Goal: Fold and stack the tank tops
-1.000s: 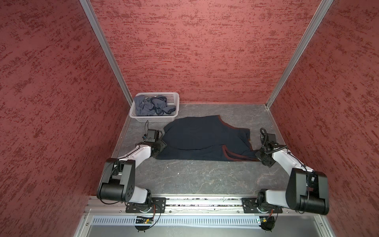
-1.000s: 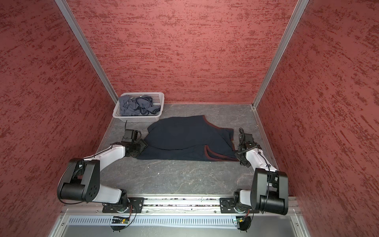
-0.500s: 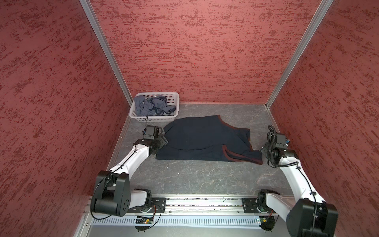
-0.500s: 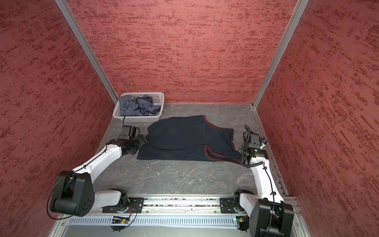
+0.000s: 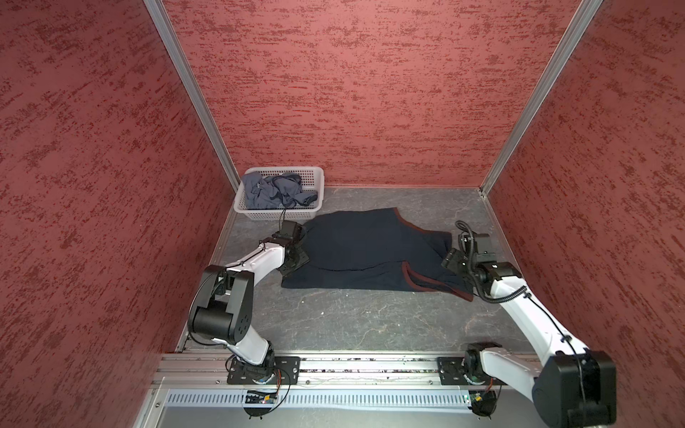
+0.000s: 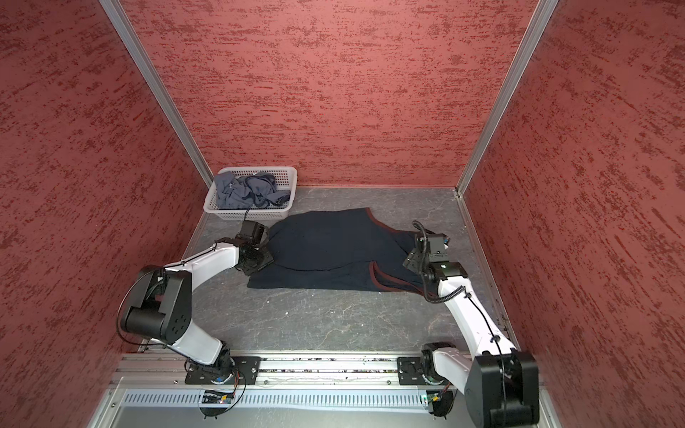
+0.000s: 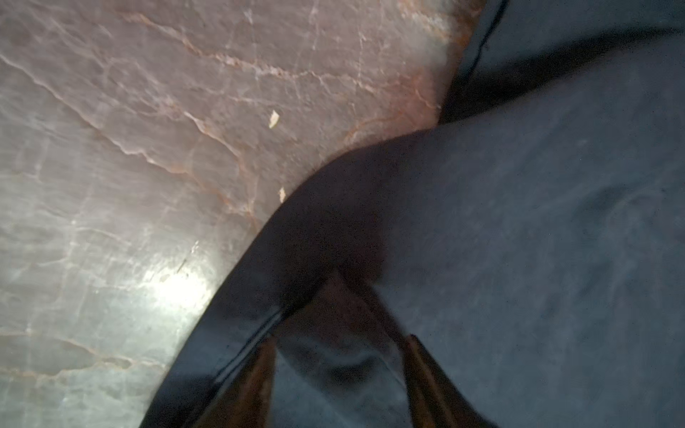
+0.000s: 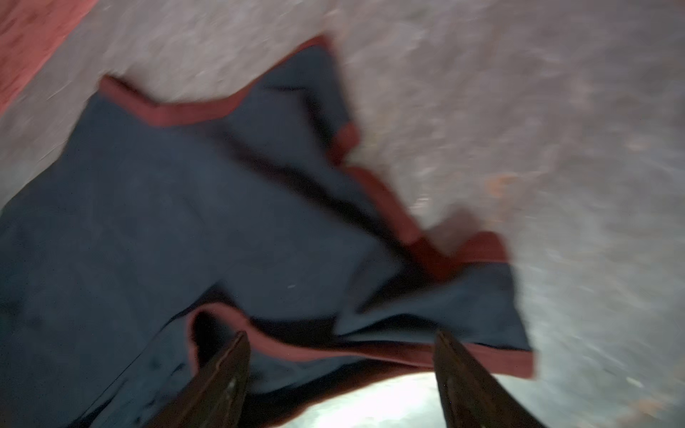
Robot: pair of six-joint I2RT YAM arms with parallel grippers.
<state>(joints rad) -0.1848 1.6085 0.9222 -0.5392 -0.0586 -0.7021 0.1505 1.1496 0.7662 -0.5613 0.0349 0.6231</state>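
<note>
Right wrist view showed the navy tank top [image 8: 185, 222] as dark blue cloth edged with maroon trim [image 8: 178, 111], its straps rumpled and overlapping on the pale tabletop. The picture was blurred.

In both top views the same top [image 5: 370, 255] [image 6: 333, 252] lay spread across the middle of the grey marbled table [image 5: 370, 326]. Its plain hem was at the left and its trimmed armholes and straps at the right. A far layer lapped over the near one with a curved edge. No print could be made out on it.

The grey-blue tank top [image 5: 272, 191] [image 6: 241, 192] sat crumpled, with dark trim showing, inside the white perforated basket [image 5: 281, 214] [image 6: 252, 214]. The basket stood in the far left corner, just beyond the navy top.

At the top's left edge was the left gripper [image 5: 294, 259] [image 7: 341, 339]. Its fingers [image 7: 255, 385] stood partly apart, astride a raised ridge of the navy cloth [image 7: 519, 241] near the hem. They touched the fabric, but whether they pinched it could not be told.

Over the strap end at the right was the right gripper [image 5: 450, 259] [image 6: 409, 261] [image 8: 341, 333]. Its jaws were spread wide, with maroon-edged cloth lying between and below the fingers [image 8: 222, 370], and they clamped nothing.
</note>
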